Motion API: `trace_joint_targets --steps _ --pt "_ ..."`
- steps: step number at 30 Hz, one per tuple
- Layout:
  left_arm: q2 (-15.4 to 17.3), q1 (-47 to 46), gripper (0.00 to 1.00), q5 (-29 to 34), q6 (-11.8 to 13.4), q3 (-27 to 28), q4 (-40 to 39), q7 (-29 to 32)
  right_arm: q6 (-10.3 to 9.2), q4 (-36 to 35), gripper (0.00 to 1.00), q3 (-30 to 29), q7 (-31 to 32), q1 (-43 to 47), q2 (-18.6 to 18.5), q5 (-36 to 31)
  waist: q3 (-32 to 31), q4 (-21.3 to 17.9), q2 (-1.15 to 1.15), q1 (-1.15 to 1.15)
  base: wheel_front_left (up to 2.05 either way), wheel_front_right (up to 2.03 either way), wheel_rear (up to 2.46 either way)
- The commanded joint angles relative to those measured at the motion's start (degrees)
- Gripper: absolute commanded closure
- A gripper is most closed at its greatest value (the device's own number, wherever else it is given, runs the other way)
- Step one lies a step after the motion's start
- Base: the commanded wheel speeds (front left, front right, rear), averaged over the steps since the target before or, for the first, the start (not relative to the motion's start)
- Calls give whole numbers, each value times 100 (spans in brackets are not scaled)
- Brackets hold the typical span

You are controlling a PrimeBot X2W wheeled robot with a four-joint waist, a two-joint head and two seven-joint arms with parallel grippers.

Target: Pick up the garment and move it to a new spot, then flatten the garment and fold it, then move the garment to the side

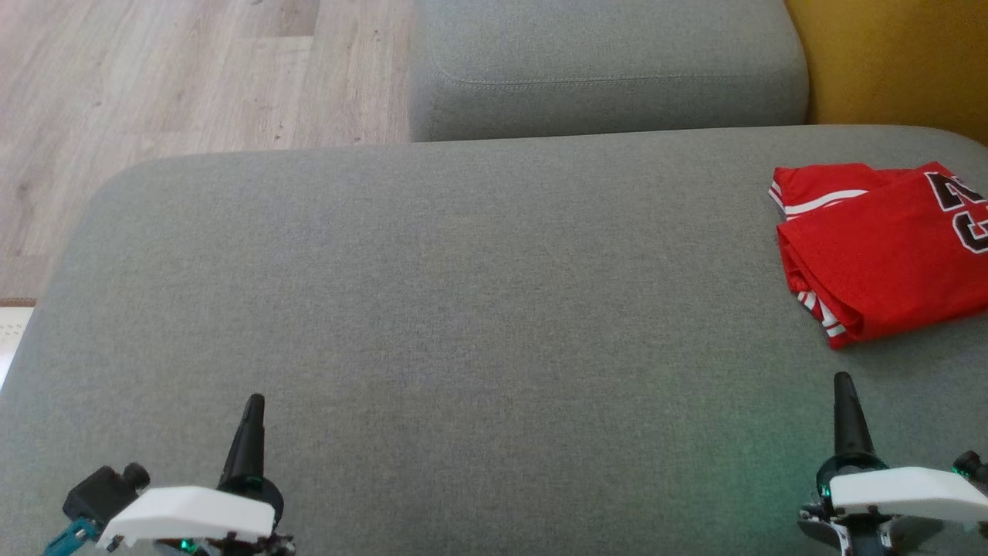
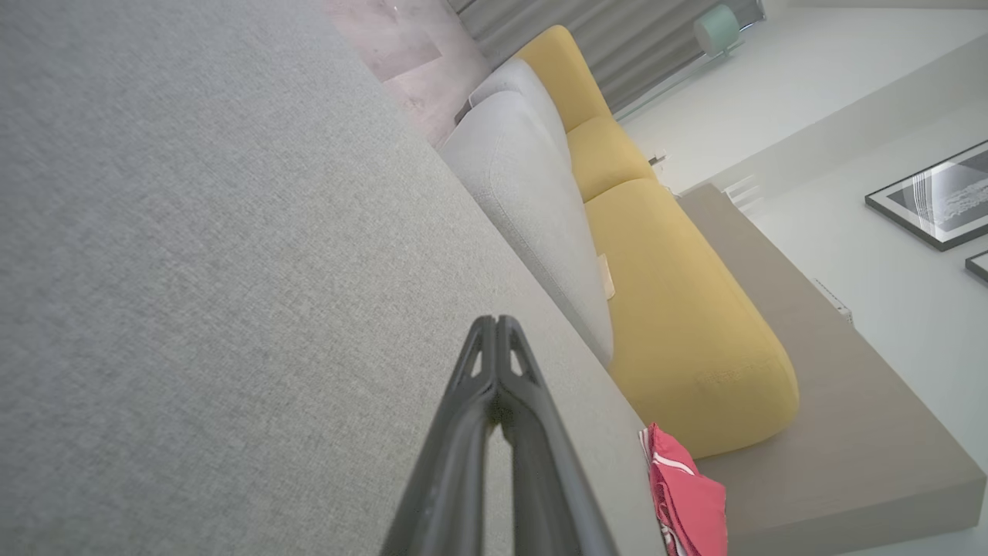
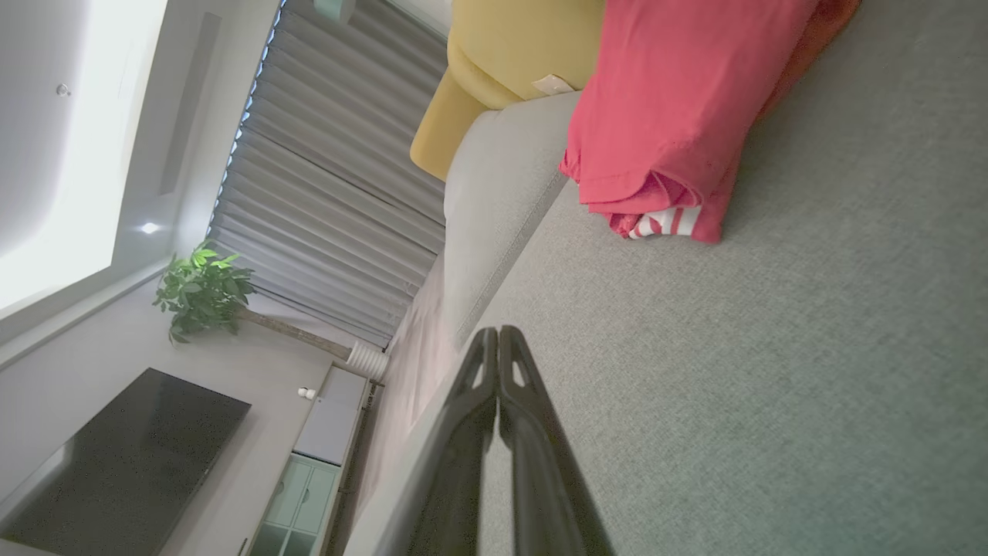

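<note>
Head view – folded red jersey (image 1: 880, 247) at right edge of grey cushion (image 1: 463, 270), left gripper (image 1: 253, 405) and right gripper (image 1: 844, 384) over front edge, both pinched together, empty, left wrist view – jersey (image 2: 687, 494) far off, right wrist view – jersey (image 3: 664, 116) near, ahead of fingertips.

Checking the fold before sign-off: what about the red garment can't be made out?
Head view: the red garment and its black lettering run off the right edge.
Left wrist view: the bottom edge cuts it off.
Right wrist view: the top edge cuts it; the top layer covers inner folds.
</note>
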Motion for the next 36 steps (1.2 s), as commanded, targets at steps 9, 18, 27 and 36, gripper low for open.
trace_joint_targets --steps 9,18,27,36 --pt "82 -496 100 -714 -124 296 -49 148 31 -111 100 -23 179 -437 -125 665 43 -36 0 0 0 0 0" --pt "79 -663 100 -1355 -196 435 65 300 35 -57 100 -92 328 -582 -127 1255 86 -73 0 0 0 0 0" --pt "73 -829 100 -1991 -268 578 179 453 38 -3 100 -163 478 -727 -128 1840 130 -110 0 0 0 0 0" --pt "66 -997 100 -2628 -340 722 294 609 41 52 100 -236 630 -873 -127 2425 173 -147 0 0 0 0 0"
